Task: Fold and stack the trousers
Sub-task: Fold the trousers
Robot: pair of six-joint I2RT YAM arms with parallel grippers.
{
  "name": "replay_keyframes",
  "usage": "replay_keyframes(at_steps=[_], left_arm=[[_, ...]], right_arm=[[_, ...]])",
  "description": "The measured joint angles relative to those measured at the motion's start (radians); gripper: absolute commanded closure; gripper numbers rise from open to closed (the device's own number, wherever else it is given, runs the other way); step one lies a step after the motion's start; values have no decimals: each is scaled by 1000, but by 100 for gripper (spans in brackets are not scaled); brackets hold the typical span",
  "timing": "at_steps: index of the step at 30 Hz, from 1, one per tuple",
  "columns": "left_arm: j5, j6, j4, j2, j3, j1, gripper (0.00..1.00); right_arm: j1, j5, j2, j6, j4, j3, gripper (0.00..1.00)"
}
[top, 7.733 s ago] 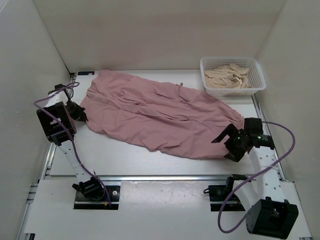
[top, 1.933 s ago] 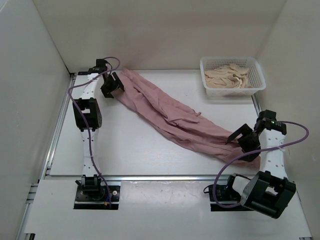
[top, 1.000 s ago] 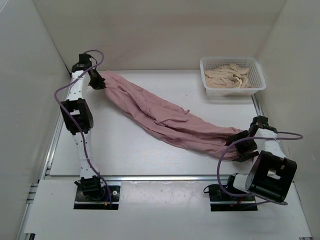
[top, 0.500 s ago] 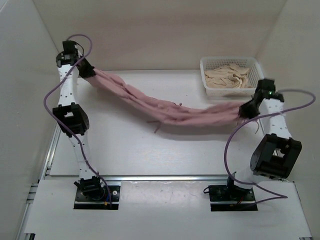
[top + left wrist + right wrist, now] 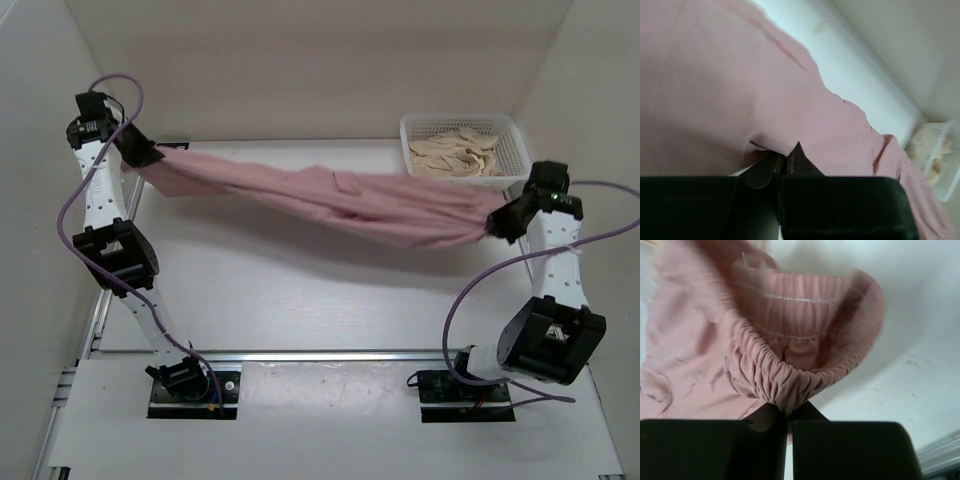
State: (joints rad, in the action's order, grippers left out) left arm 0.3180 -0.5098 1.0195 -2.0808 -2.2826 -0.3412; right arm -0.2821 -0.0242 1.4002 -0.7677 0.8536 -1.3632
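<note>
The dusty-pink trousers (image 5: 330, 200) hang stretched in the air across the table between both arms, a small pocket flap showing near their middle. My left gripper (image 5: 143, 158) is raised at the far left and shut on one end of the fabric (image 5: 740, 100); its jaws (image 5: 782, 162) pinch an edge. My right gripper (image 5: 497, 222) is raised at the right, in front of the basket, and shut on the gathered elastic hem (image 5: 785, 385), which bunches just above the closed jaws (image 5: 789, 415).
A white basket (image 5: 415, 135) with beige cloth (image 5: 460, 152) stands at the far right corner, close behind the right gripper. White walls enclose the table (image 5: 300, 290) on three sides. Purple cables loop off both arms.
Both arms have risen and moved outward, lifting the trousers off the table and stretching them between the grippers. The right gripper, open a second ago, now grips the hem.
</note>
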Motion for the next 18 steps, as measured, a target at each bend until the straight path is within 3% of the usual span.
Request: replay_keyframes(at_steps=[2,3,5,6,7,8,12,18], left_arm=[[-31,13,-12,28,130,-2,89],[-51,17,-19,34,199,-2,74],[-86,34,-28,39,330,-5,51],[-106,35,-35,39,404,-9,26],[-121,38,-33,39,465,-15,14],[-137,38,-25,39,514,-23,11],[-184,41,-3,55,575,-47,17],[-216,57,-8,217,557,-61,48]], right_arm=[[-7,-6,-43,5,4,141,100],[-15,-11,-69,8,17,212,94],[-33,-27,-130,10,28,343,67],[-43,-37,-169,13,48,402,50],[-53,-49,-210,18,70,447,27],[-61,-60,-249,9,89,473,26],[-67,-112,-384,20,151,458,26],[-68,-161,-410,48,190,260,40]])
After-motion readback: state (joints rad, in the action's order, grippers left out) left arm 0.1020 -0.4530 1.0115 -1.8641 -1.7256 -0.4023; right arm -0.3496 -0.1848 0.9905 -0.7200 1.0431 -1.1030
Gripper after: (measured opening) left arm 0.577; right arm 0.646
